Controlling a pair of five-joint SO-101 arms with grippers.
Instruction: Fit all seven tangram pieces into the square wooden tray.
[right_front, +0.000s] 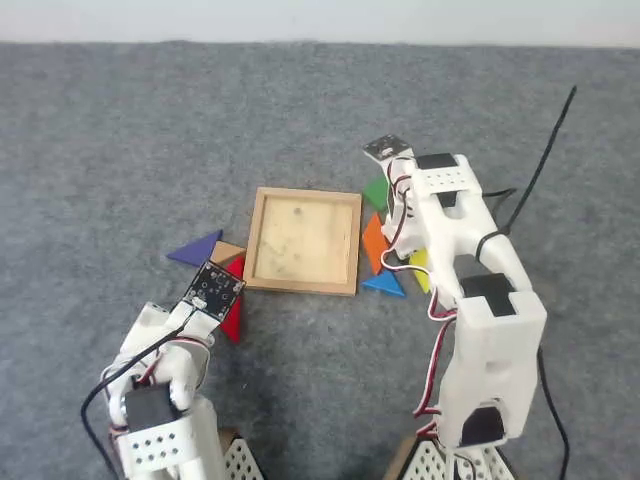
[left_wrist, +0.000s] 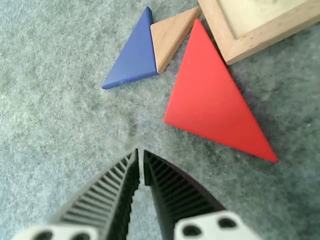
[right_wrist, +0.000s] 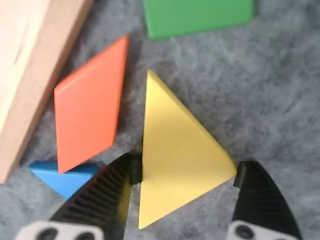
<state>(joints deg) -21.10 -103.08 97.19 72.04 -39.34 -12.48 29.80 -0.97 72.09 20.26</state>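
The square wooden tray (right_front: 310, 194) sits in the middle of the grey carpet with nothing in it, so the task is judged barely begun: all seven pieces lie outside.

On the tray's left lie the big red triangle (left_wrist: 212, 105), one tip just beside the tray's near-left corner, then the dark blue triangle (left_wrist: 135, 57) and, touching it, a bare wooden piece (left_wrist: 172, 35). On its right lie the yellow triangle (right_wrist: 175, 150), the green piece (right_wrist: 197, 15) farther off, the orange parallelogram (right_wrist: 90, 107) beside the rim, and a small light blue triangle (right_wrist: 62, 177) nearest.

The right gripper (right_wrist: 186, 170) is spread wide, straddling the yellow triangle, one jaw at its edge, the other at its corner; the triangle appears to lie flat on the carpet.

The left gripper (left_wrist: 140, 154) is all but closed, empty, over carpet near the red triangle.
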